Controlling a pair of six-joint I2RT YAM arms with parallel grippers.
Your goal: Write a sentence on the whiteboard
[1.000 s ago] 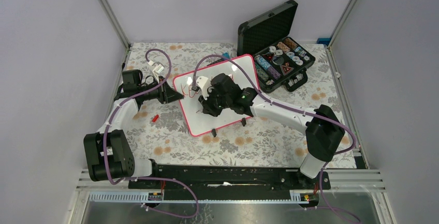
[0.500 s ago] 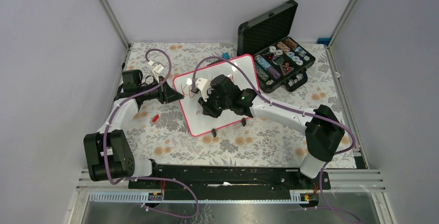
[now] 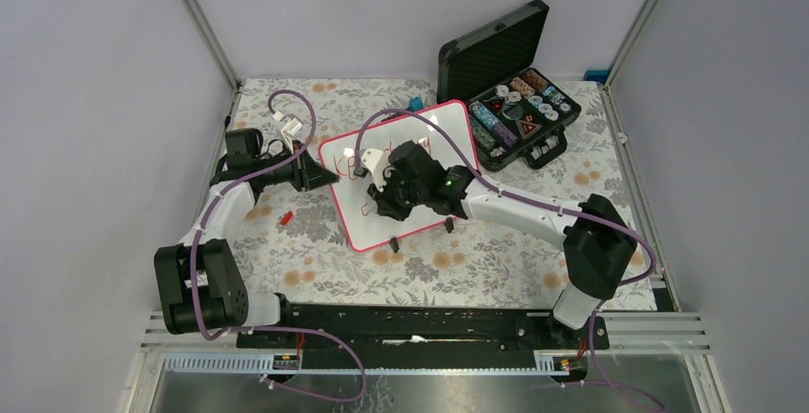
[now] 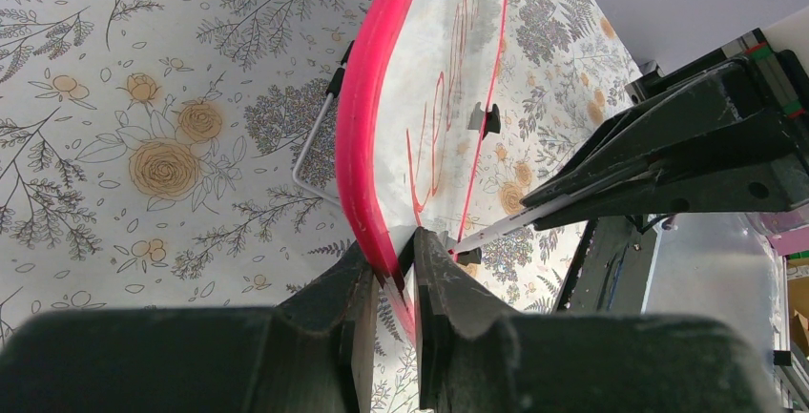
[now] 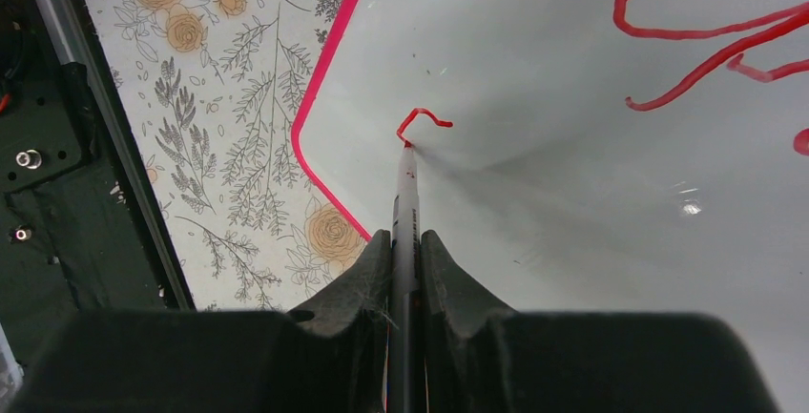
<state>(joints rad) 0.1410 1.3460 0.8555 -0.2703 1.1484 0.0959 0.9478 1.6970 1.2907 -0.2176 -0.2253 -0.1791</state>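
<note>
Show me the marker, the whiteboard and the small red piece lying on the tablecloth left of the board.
marker (image 5: 405, 194), right wrist view, on its barrel.
whiteboard (image 4: 355, 136), left wrist view, on its pink frame.
small red piece (image 3: 285, 216), top view, on its middle.

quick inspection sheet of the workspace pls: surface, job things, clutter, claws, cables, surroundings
surface: table under a floral cloth
job's things: whiteboard with a pink frame, lying at an angle mid-table; sentence in red, one line written plus a short stroke at the tip of the marker
clutter: open black case of small parts at the far right; small red item on the cloth left of the board
grippers: left claw shut on the whiteboard's frame edge; right claw shut on the marker, tip on the board
cables: purple cables loop along both arms, one arching over the board
surroundings: plain grey walls, metal corner posts
</note>
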